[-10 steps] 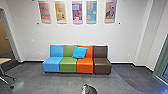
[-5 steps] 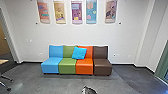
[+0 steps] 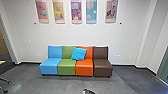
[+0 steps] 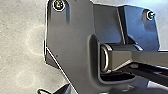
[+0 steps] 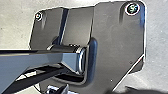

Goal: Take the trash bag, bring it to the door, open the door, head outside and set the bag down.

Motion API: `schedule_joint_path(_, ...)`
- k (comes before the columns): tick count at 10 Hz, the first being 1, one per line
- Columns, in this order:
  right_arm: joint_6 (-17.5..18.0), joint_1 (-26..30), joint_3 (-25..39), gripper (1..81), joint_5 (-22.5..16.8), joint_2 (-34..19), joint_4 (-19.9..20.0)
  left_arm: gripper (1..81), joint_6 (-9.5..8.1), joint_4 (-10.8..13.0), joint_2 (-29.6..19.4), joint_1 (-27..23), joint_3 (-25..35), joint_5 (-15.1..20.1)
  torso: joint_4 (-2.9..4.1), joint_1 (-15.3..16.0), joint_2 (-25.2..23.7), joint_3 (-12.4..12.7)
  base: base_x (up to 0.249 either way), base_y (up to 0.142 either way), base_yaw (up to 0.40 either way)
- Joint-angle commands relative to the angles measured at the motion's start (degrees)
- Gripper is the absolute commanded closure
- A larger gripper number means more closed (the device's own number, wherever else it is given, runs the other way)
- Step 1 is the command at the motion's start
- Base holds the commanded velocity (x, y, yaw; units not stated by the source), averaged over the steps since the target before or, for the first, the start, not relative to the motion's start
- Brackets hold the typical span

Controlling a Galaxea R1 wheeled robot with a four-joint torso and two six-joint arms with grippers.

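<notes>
At the far left edge, a wooden door (image 3: 3,44) stands beyond an opening; below it lie a pale tabletop corner (image 3: 2,62) and wheeled chair legs (image 3: 4,80). A swing too wide to that side could catch the base on those legs. Left of centre to right of centre, a row of seats (image 3: 67,68) runs along the wall, a blue cushion (image 3: 79,53) leaning on it; driving straight on without turning would end in a bump there. At the bottom edge, near the middle, a small dark-and-pale shape (image 3: 88,91) is cut off; I cannot tell what it is. At the far right, a green frame (image 3: 163,65) could be scraped if the robot turns late. I cannot tell where the trash bag is, nor how the left gripper or right gripper is set; a loose grip could drop a carried bag.
</notes>
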Motion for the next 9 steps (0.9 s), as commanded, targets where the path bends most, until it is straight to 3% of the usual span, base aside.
schedule_joint_path(1,-0.2,2.6,0.6,1.0,-3.1,-0.5,0.4,1.0,0.11,-0.1,-0.5,-2.6,0.1,3.5,0.00,0.0,0.0,0.0,0.133,0.000,0.000)
schedule_joint_path(9,-0.5,2.8,0.8,1.0,-3.0,0.0,0.2,1.0,0.11,-0.2,-0.3,-2.6,0.1,3.5,0.00,0.0,0.0,0.0,0.133,0.000,0.000)
